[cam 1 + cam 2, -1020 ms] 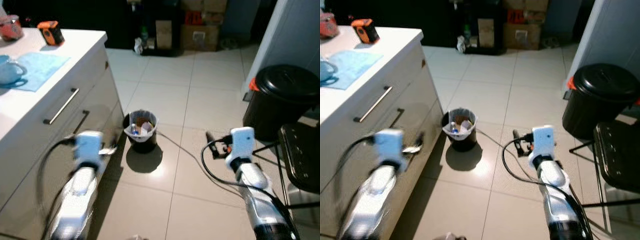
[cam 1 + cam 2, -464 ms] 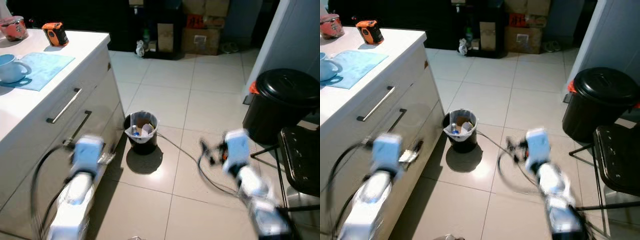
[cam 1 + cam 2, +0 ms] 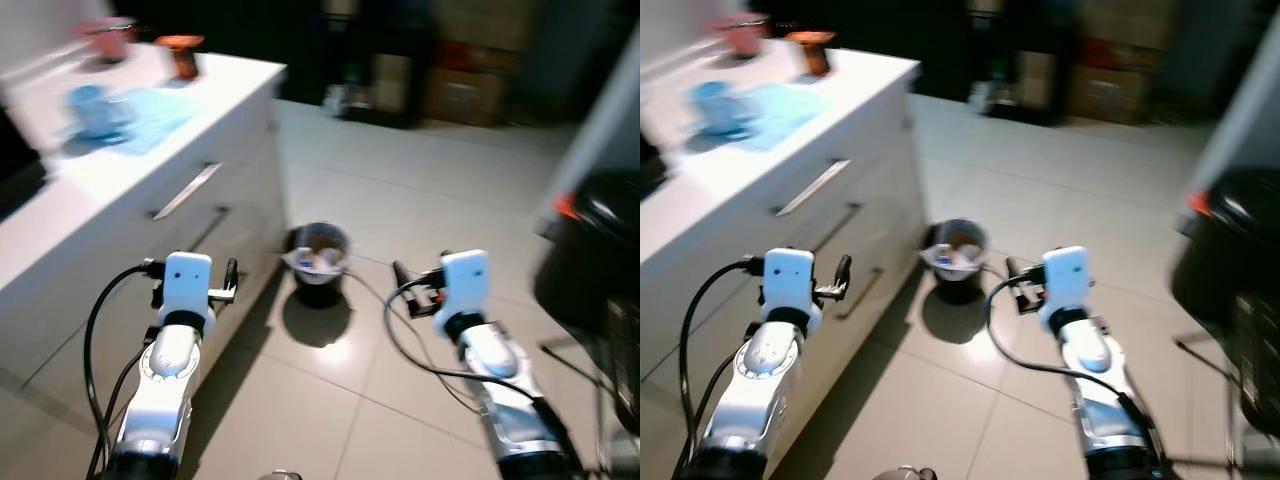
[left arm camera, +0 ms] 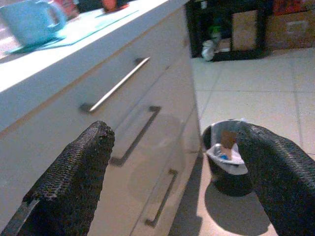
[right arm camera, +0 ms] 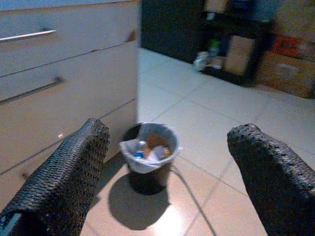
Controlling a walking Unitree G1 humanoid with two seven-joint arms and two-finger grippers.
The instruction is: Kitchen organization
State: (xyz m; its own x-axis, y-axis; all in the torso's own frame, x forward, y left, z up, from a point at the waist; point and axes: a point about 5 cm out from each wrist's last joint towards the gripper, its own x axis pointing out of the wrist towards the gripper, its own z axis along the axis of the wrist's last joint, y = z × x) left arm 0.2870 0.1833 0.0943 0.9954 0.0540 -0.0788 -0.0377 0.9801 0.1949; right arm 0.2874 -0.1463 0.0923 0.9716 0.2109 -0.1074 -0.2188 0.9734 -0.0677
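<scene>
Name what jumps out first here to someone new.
Two silver arms held out low, left gripper and right gripper both open and empty. Between them on the tiled floor stands a small lined bin full of rubbish, beside the white drawer unit with a blue mug on top.

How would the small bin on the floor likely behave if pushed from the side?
The bin would probably slide easily on the smooth, glossy tiles. It looks small and light, holding only loose scraps, so a high push might tip it. Its liner looks floppy.
</scene>
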